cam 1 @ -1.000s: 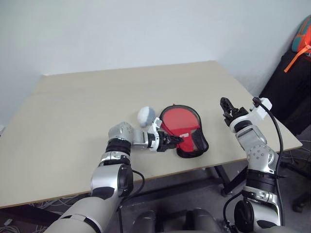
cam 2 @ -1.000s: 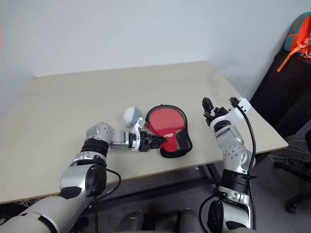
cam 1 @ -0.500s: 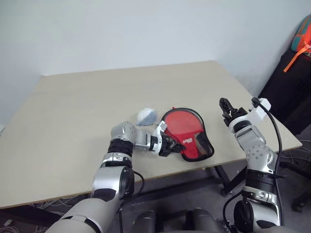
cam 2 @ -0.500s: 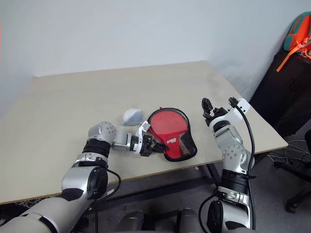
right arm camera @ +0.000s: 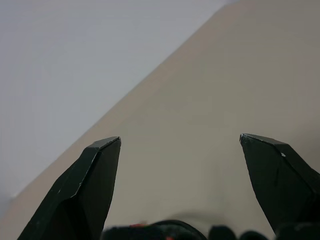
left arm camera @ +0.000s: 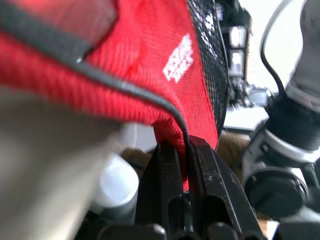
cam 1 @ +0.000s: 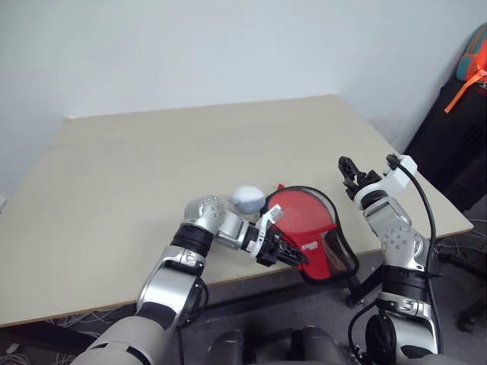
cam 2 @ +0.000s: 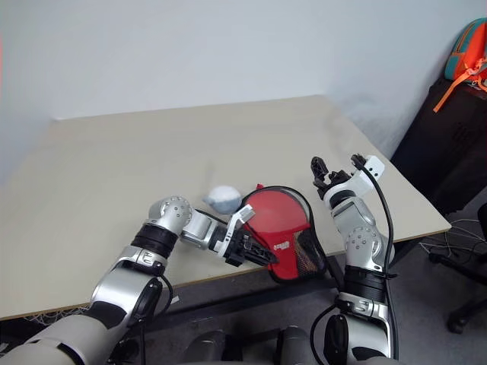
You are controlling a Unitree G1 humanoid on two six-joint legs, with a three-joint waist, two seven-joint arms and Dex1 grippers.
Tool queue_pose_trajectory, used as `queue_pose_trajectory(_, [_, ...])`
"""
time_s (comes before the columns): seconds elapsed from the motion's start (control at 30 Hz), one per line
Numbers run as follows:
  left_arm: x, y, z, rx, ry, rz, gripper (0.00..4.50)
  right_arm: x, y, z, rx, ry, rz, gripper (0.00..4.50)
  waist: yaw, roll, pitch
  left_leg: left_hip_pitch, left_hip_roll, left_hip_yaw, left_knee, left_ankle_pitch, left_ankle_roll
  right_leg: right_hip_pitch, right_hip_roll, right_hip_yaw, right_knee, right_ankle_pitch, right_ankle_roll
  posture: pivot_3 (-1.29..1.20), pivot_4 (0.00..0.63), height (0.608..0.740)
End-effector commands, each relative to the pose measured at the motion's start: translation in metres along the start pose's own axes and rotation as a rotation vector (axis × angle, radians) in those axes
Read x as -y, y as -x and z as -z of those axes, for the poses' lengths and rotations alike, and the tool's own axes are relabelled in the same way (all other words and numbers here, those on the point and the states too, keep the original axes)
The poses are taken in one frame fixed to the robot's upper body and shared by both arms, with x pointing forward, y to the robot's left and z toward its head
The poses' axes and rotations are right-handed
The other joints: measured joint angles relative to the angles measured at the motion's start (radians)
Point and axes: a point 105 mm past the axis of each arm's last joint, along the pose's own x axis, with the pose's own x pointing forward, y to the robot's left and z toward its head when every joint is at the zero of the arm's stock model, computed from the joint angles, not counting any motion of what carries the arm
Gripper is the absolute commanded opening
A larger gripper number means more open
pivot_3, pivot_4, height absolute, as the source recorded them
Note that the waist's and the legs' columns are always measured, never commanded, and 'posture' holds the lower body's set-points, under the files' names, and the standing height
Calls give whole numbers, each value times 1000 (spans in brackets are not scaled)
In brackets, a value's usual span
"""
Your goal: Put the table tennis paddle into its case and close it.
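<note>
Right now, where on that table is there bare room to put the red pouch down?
Most of the table is bare: the far half toward the wall and the whole left side. The near right edge is crowded: the ball, the case in the left pincer, the open right pincer.

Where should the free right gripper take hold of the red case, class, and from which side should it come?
Grip the black-piped rim of the case on the mesh side, coming from the robot's right. The left gripper already pinches the near edge and holds the case tilted off the table, so that far rim faces the open right gripper. This is a judgement.
</note>
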Motion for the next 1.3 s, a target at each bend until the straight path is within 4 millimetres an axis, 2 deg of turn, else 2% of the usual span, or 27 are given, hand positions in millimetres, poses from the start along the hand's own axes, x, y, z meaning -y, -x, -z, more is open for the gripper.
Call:
queue_pose_trajectory(0.03, [29, 1, -7, -13, -103, 45, 15, -10, -2, -10, 30, 24, -36, 4154, 0, 0, 0, 0, 0, 0, 0, 0, 0, 0, 0, 0, 0, 0, 0, 0, 0, 740])
queue_pose_trajectory(0.27, [10, 8, -6, 11, -196, -170, 15, -9, -3, -9, 26, 45, -32, 4154, 0, 0, 0, 0, 0, 0, 0, 1, -2, 0, 1, 0, 0, 0, 0, 0, 0, 740])
queue_pose_trajectory(0.4, [11, 13, -5, 21, -253, -203, 982, -6, -2, -5, 16, 48, -23, 4154, 0, 0, 0, 0, 0, 0, 0, 1, -2, 0, 1, 0, 0, 0, 0, 0, 0, 740])
queue_pose_trajectory(0.57, [6, 23, 0, 10, -265, -225, 2711, -7, -4, -4, 9, 57, -25, 4154, -1, 0, 0, 0, 0, 0, 0, 1, -2, 0, 1, 0, 0, 0, 0, 0, 0, 740])
queue_pose_trajectory(0.67, [16, 36, 8, 7, -337, -189, 3705, -9, -5, -5, 4, 81, -38, 4154, -1, 0, 0, 0, 0, 1, -1, 2, -3, -1, 1, 0, 0, 0, 0, 0, 0, 740])
queue_pose_trajectory(0.8, [10, 59, 18, 17, -535, -254, 3705, -8, -5, -10, 13, 99, -40, 4154, -3, 1, 0, 0, 1, 4, -3, 2, -4, -3, 1, 2, 1, 0, 0, 0, 0, 740])
queue_pose_trajectory(0.93, [9, 77, 19, 21, -764, -261, 3705, -18, -3, -29, 53, 114, -109, 4154, 1, 2, 0, 1, 1, 7, -7, 3, -7, -5, 1, 3, 0, 1, -2, 0, 0, 740])
queue_pose_trajectory(1.03, [19, 68, -6, 138, -949, -269, 3705, -37, 0, -48, 87, 150, -209, 4154, 6, 2, 1, 1, 1, 9, -8, 4, -8, -5, -1, 2, -1, 2, -3, 0, 0, 740])
queue_pose_trajectory(1.13, [22, 47, -19, 168, -1029, -275, 3705, -50, 0, -58, 88, 183, -271, 4154, 4, 2, 0, 1, 1, 9, -8, 4, -8, -5, -2, 2, -1, 2, -4, 0, 0, 740])
queue_pose_trajectory(1.23, [25, 29, -20, 161, -1111, -259, 3705, -58, 0, -54, 41, 250, -333, 4154, -1, 2, 0, 1, 2, 9, -9, 4, -8, -5, 0, 2, -1, 2, -4, 0, 0, 740])
queue_pose_trajectory(1.3, [28, 25, -23, 179, -1128, -254, 3705, -56, 0, -38, -59, 338, -337, 4154, -1, 3, 0, 1, 2, 9, -9, 4, -8, -6, 2, 2, -1, 2, -4, 0, 0, 740])
